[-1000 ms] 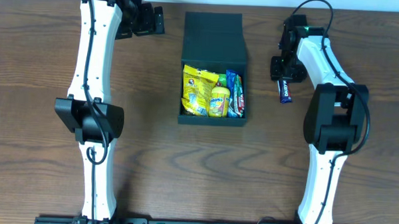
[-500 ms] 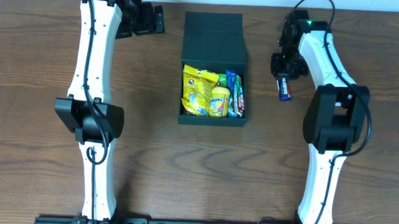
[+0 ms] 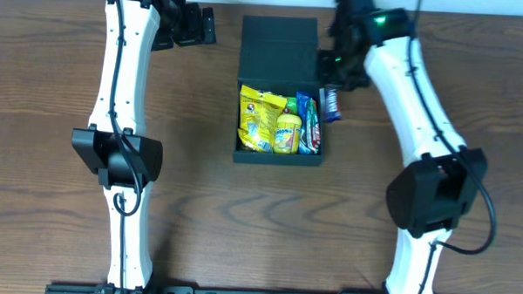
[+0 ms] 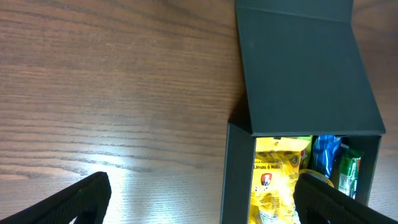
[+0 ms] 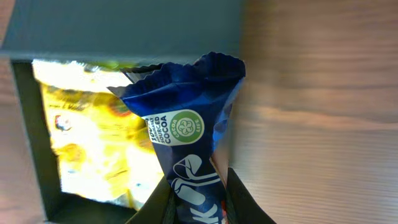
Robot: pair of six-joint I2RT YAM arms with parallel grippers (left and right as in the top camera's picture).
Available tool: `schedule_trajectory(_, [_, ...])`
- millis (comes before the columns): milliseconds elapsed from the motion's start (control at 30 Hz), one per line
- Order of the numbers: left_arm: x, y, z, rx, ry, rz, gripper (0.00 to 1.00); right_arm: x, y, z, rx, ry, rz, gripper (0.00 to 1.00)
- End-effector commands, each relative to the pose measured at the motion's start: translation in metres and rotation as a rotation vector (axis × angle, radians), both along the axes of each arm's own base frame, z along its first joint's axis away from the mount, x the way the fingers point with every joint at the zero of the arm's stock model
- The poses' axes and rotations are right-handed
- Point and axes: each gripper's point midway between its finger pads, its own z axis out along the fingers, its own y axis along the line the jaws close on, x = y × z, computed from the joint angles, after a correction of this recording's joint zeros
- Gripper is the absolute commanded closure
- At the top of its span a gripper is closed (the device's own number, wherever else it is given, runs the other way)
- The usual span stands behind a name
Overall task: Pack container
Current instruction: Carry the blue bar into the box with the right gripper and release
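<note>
The right jaws pinch one end of a dark blue snack packet, holding it at the right wall of the container, just beside the yellow and green snacks inside. The left jaws are spread wide above the tabletop, left of the opened lid. The container sits mid-tabletop, between the arms.

Dark teal container, yellow packets, navy blue wrapper
</note>
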Motion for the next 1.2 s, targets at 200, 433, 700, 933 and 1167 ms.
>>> schedule_trajectory(200, [-0.004, 0.0, 0.015, -0.001, -0.029, -0.013, 0.05, -0.024, 0.044, -0.039, 0.004, 0.081, -0.041, 0.9])
schedule_trajectory(433, [-0.005, 0.001, 0.015, -0.001, -0.026, -0.014, 0.05, -0.016, 0.027, -0.05, -0.094, 0.033, -0.102, 0.56])
schedule_trajectory(700, [-0.005, 0.001, 0.015, -0.001, -0.025, -0.014, 0.05, -0.018, 0.031, -0.05, -0.087, 0.039, -0.072, 0.64])
schedule_trajectory(933, [-0.006, 0.001, 0.014, 0.0, -0.019, -0.013, 0.05, -0.012, 0.032, -0.061, -0.104, 0.029, -0.029, 0.96])
schedule_trajectory(1167, [-0.01, 0.001, 0.013, 0.002, -0.003, -0.013, 0.05, -0.006, 0.028, -0.087, -0.15, 0.041, -0.012, 0.97])
